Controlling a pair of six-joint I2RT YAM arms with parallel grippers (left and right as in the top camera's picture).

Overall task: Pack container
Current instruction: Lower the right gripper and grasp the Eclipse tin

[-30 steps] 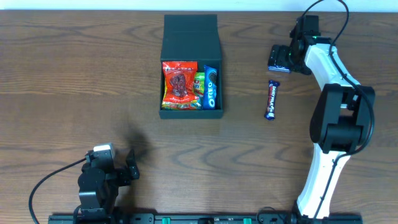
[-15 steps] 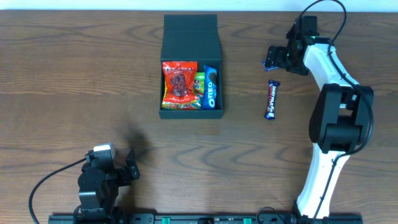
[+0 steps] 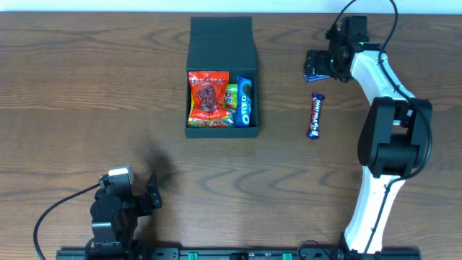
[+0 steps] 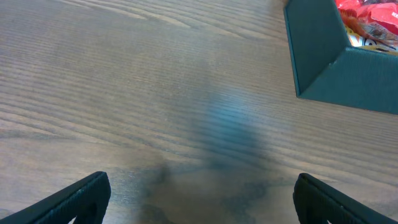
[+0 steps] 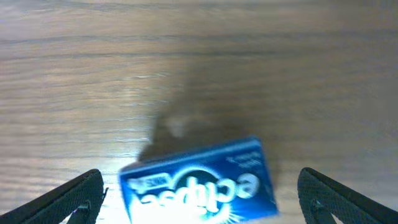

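Wood table (image 3: pixel 86 87), box open at far centre.
Container (image 3: pixel 220 132) lies left of your right gripper (image 3: pixel 323 63), long axis running away from you, flap at the far end. The right arm is stretched far out. That gripper straddles a blue "eclipse" pack (image 5: pixel 205 186), spread wide; can't tell if it pinches. "OREO" pack (image 3: pixel 245 100) is inside. Left gripper (image 4: pixel 199 190) is spread and empty. Bar (image 3: pixel 314 115) label is unreadable.

Right wrist view: the blue gum pack (image 5: pixel 199 183) was smeared by blur, its lower edge cut by the frame and its lettering only half legible. Of the right claw (image 5: pixel 199 177) only two finger ends showed, at the bottom corners (contact with the pack could not be determined). Overhead, that claw covered much of the pack. Left wrist view: the container (image 4: pixel 323 56) was cropped at top and right. The green packet (image 3: pixel 231 95) sat mostly hidden between its neighbours. Print on the candy bar (image 3: pixel 315 115) was too small to read.
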